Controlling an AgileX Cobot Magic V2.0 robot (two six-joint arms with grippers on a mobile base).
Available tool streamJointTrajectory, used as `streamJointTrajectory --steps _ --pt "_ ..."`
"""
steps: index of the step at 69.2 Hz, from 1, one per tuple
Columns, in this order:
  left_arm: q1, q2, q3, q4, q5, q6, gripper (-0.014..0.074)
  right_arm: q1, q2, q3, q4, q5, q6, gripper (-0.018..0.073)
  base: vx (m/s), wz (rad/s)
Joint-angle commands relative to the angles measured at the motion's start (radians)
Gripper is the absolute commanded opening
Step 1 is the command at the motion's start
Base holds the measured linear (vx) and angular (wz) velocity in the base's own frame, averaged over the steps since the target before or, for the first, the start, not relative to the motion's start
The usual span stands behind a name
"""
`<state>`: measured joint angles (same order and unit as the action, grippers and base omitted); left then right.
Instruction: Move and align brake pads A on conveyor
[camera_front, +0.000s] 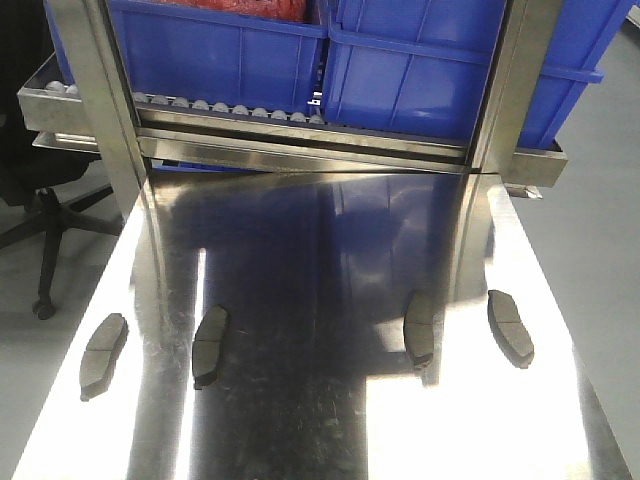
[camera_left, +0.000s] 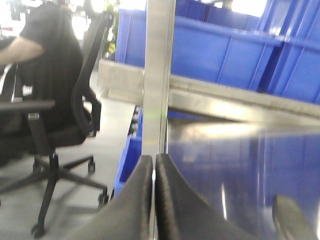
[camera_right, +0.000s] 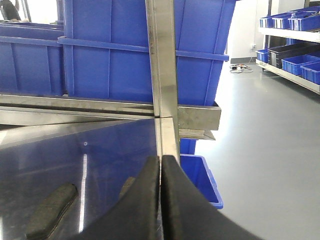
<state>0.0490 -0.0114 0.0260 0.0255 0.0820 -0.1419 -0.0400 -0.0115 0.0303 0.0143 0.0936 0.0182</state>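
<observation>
Four brake pads (camera_front: 210, 345) lie in a spaced row across the near steel counter (camera_front: 320, 410), with the roller rack (camera_front: 300, 128) and its blue bins (camera_front: 220, 55) at the far edge. The left pincer (camera_left: 154, 172) and right pincer (camera_right: 161, 172) are pressed closed, holding nothing.

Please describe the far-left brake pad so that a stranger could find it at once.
Find the shiny steel table below the blue bins. A row of four lies across it; the brake pad you want is the end one, nearest the black office chair.
</observation>
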Motion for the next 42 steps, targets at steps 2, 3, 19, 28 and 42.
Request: streamJointTrajectory --steps 2,3,19,28,42 --pt "-0.005 -0.013 -0.048 -0.003 -0.117 -0.005 -0.0006 -0.004 -0.015 0.003 -0.003 -0.077 -0.003 -0.001 0.0 0.0" --pt "-0.005 -0.013 -0.053 -0.003 -0.117 -0.005 -0.0006 -0.004 -0.015 0.003 -0.003 -0.077 -0.003 -0.001 0.0 0.0" --pt "-0.005 0.07 -0.26 0.001 -0.05 0.004 -0.0006 -0.004 -0.015 0.003 -0.003 -0.077 -0.003 -0.001 0.0 0.0" --pt "-0.005 0.2 -0.353 -0.001 0.018 0.032 -0.0006 -0.004 -0.015 0.003 -0.003 -0.077 -0.003 -0.001 0.0 0.0" --pt "-0.005 0.338 -0.413 -0.006 0.081 0.037 -0.0006 -0.004 -0.015 0.003 -0.003 -0.077 -0.003 -0.001 0.0 0.0"
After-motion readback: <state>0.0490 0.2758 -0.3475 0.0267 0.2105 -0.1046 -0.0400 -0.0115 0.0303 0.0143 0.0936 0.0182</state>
